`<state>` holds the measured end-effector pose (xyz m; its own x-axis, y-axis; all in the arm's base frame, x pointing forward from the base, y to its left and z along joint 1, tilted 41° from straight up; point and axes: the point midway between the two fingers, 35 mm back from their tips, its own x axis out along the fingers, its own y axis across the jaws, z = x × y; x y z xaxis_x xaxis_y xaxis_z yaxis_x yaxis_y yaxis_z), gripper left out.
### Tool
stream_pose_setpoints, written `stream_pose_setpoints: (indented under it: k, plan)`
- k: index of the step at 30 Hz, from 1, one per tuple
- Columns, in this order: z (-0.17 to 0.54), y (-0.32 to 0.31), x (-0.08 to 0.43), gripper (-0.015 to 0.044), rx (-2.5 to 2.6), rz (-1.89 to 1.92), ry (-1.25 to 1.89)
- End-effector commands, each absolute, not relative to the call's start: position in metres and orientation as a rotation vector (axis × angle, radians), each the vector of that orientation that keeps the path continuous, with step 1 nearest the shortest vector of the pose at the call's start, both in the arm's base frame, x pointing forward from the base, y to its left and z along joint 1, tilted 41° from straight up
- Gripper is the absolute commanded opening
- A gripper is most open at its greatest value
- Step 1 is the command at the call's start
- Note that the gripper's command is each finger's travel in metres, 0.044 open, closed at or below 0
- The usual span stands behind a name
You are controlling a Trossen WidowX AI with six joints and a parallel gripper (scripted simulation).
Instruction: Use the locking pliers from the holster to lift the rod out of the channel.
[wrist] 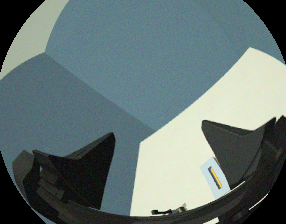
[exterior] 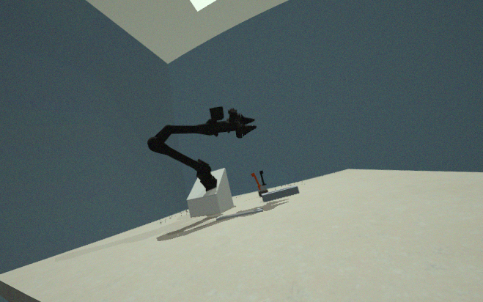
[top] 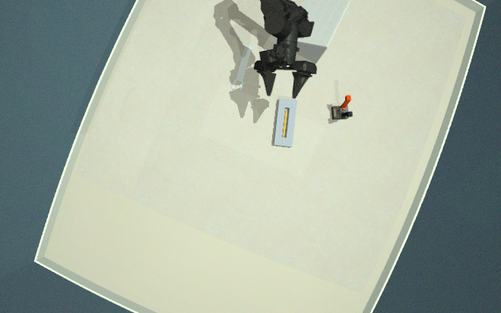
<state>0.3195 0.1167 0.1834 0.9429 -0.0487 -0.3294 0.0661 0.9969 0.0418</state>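
Pale cream, the broad surface (top: 220, 202) (exterior: 311, 240) (wrist: 164, 170) carries everything on show. On it stands the white wedge-shaped base block (top: 328, 19) (exterior: 202, 206), from which the black arm (top: 277, 19) (exterior: 179, 152) rises and reaches forward. At its end the tool (top: 281, 95) (exterior: 255, 123) (wrist: 159, 131) is released — fingers spread wide, with nothing between them — and hangs well above the surface, pointing roughly level.

Next in size comes the blue-grey channel block (top: 280, 134) (exterior: 281, 193) (wrist: 218, 187), lying flat; from above it appears just beyond the fingertips. A slim, pale fork-ended bar (top: 243, 67) (exterior: 239, 214) lies flat, apart from the block, partly in the arm's shadow. Across the block from that bar, the locking pliers (top: 346, 102) (exterior: 256, 180) stand in the dark holster (top: 336, 112) (exterior: 261, 193), their orange and black handles upward, slightly splayed. Smallest, the yellow rod (top: 284, 122) (wrist: 215, 178) sits in the narrow channel, running lengthwise.
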Motion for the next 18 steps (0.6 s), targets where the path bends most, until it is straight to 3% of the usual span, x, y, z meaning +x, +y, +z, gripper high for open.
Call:
stream_pose_setpoints:
  k: [1, 9, 18]
  plan:
    - [0.235, 0.071, 0.334, 0.044, 0.093, -0.024, 0.215]
    - [0.318, 0.004, 0.318, 0.044, 0.011, 0.0, -0.034]
    - [0.323, 0.0, 0.316, 0.044, 0.0, 0.0, -0.05]
